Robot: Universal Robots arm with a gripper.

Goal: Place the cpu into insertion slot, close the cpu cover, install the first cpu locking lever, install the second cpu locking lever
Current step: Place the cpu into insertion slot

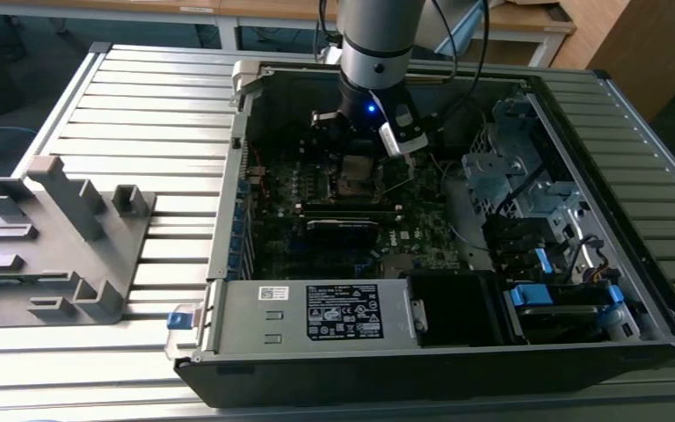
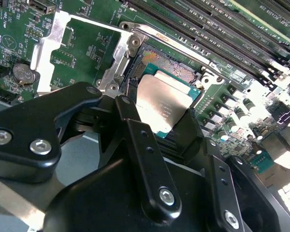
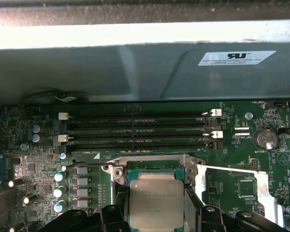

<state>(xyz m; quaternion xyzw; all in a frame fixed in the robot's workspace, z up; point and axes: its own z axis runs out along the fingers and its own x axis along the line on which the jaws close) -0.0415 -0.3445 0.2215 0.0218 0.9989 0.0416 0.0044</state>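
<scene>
My gripper (image 1: 357, 163) reaches down into the open computer case over the motherboard. It is shut on the cpu (image 2: 162, 104), a pale silver square chip with a green border, held by two opposite edges between the black fingers (image 2: 130, 121). In both wrist views the cpu (image 3: 156, 202) sits at the insertion slot (image 2: 176, 72), slightly tilted over the dark socket with its silver rim (image 3: 152, 161). Whether it is fully seated I cannot tell. The cpu cover (image 2: 48, 46) is swung open and lies flat beside the socket (image 3: 201, 181). A thin locking lever (image 3: 232, 169) sticks out over the cover.
Long black memory slots (image 3: 135, 130) run just beyond the socket, with the case wall (image 3: 135, 67) behind them. A coin battery (image 3: 267, 139) sits near the cover. The drive cage (image 1: 526, 185) and power supply (image 1: 314, 312) crowd the case. A grey fixture (image 1: 56, 237) stands on the table at the exterior view's left.
</scene>
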